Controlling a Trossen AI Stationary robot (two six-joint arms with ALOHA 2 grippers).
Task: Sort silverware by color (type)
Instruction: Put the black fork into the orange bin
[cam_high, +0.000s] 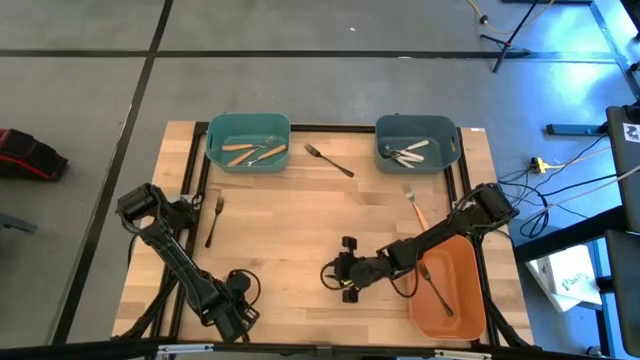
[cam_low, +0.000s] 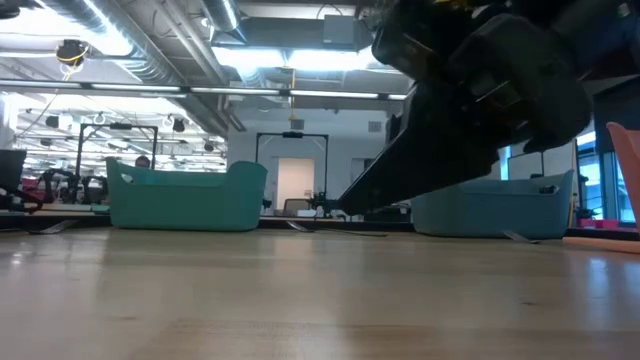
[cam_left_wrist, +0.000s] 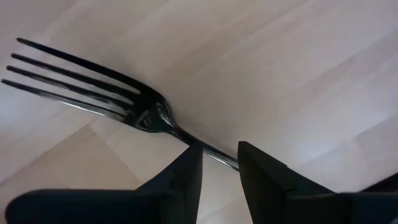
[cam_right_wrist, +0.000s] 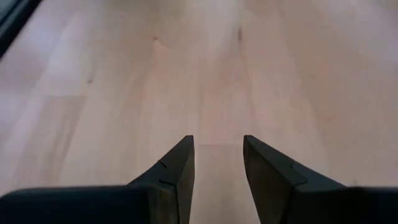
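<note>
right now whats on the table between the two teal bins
One dark fork lies on bare wood between the left teal bin and the right teal bin, seen from the high view.
</note>
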